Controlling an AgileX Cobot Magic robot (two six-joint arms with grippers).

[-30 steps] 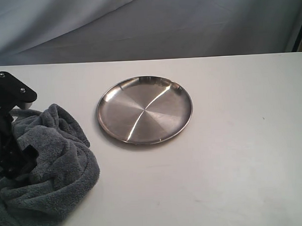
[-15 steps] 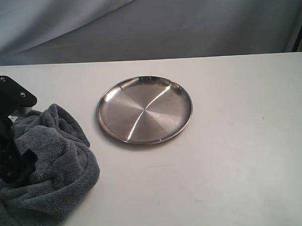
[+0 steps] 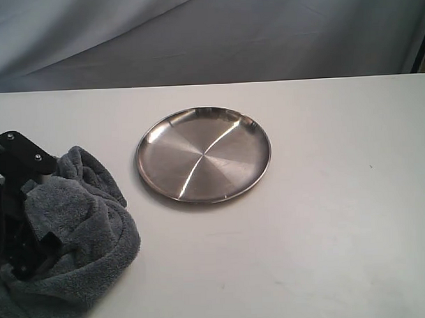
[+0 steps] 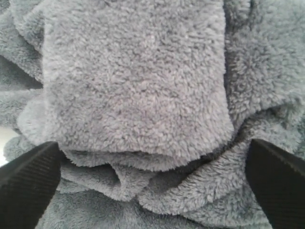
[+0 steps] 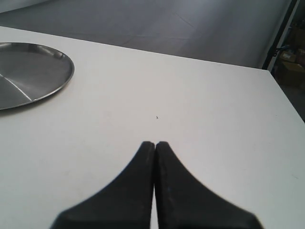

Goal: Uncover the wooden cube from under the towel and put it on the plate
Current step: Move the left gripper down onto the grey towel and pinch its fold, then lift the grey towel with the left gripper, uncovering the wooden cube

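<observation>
The dark grey towel (image 3: 86, 237) lies bunched at the table's front left. No wooden cube shows in any view. My left gripper (image 3: 28, 252) is low over the towel, its black arm pressed among the folds. In the left wrist view the towel (image 4: 133, 81) fills the picture. The left gripper (image 4: 153, 149) is open there, its fingers wide apart on either side of a thick fold. The steel plate (image 3: 203, 154) sits bare at the table's middle. My right gripper (image 5: 155, 144) is shut and holds nothing, hovering above bare table to the right of the plate (image 5: 28, 71).
The white table (image 3: 326, 218) runs to a far edge against a grey cloth backdrop (image 3: 215, 33). The right wrist view shows the table's right edge (image 5: 281, 95) with dark floor beyond.
My left arm has sunk lower and nearer the table's front, deeper into the towel's folds. The towel has not visibly shifted under it. The plate has not moved.
</observation>
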